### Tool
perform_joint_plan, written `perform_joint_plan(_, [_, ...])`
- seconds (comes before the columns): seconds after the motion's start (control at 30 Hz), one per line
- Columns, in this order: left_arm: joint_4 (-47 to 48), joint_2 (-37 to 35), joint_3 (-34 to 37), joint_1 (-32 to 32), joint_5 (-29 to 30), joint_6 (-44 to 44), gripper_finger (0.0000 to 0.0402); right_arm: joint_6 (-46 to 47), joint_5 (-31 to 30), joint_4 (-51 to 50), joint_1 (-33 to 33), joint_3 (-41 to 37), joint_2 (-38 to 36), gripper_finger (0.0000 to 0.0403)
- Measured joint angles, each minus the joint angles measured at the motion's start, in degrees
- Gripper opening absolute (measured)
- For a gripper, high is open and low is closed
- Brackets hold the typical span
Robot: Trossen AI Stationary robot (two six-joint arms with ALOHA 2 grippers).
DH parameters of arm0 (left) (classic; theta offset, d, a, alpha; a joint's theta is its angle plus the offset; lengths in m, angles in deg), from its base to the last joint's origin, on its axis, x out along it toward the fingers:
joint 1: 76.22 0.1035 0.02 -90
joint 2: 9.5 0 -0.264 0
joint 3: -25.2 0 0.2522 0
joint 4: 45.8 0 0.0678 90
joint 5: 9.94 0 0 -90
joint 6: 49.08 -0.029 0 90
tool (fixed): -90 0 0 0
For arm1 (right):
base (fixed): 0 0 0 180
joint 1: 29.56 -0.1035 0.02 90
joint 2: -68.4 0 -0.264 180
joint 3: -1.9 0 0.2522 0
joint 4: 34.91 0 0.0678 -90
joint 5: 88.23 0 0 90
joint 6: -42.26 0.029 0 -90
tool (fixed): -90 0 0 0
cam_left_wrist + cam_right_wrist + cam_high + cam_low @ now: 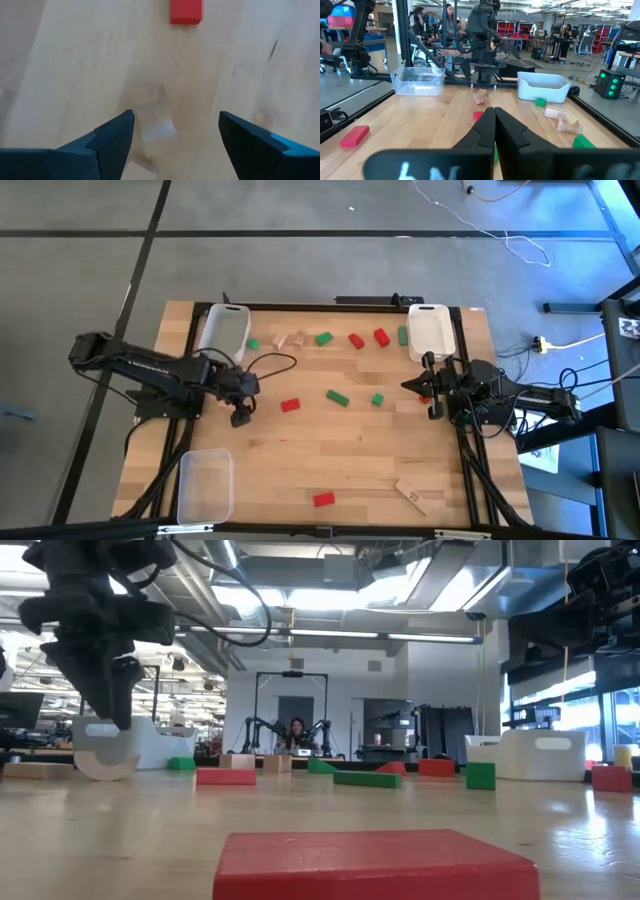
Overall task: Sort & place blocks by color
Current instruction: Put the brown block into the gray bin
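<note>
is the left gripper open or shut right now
Open. The left gripper shows its two fingers spread apart over natural-wood blocks on the table.

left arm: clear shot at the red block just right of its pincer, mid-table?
Probably yes. The left pincer hangs open over natural-wood blocks, and the red block lies flat close beside it with nothing between them. The nearest coloured neighbour, a green block, sits well apart, so the fingers have room.
</note>
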Motion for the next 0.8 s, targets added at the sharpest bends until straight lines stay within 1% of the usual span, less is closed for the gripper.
perform_joint_plan(0.03, [-0.6, 0.0, 0.4, -0.5, 0.5, 0.3, 0.0282, 0.0, 0.0, 0.0, 0.0, 0.0, 0.0, 0.0006])
perform_joint_plan(0.2, [-1.2, 0.5, 1.5, -2.4, 7.5, 1.4, 0.0282, 0.0, 0.0, 0.0, 0.0, 0.0, 0.0, 0.0006])
perform_joint_plan(0.4, [-4.2, 1.1, 3.9, -2.6, 6.6, 2.0, 0.0282, 0.0, 0.0, 0.0, 0.0, 0.0, 0.0, 0.0006])
perform_joint_plan(0.5, [-4.9, 1.9, 4.8, -2.6, 7.5, 2.9, 0.0282, 0.0, 0.0, 0.0, 0.0, 0.0, 0.0, 0.0006])
perform_joint_plan(0.8, [-8.9, 8.3, 6.3, -2.6, 7.6, 2.7, 0.0282, 0.0, 0.0, 0.0, 0.0, 0.0, 0.0, 0.0006])
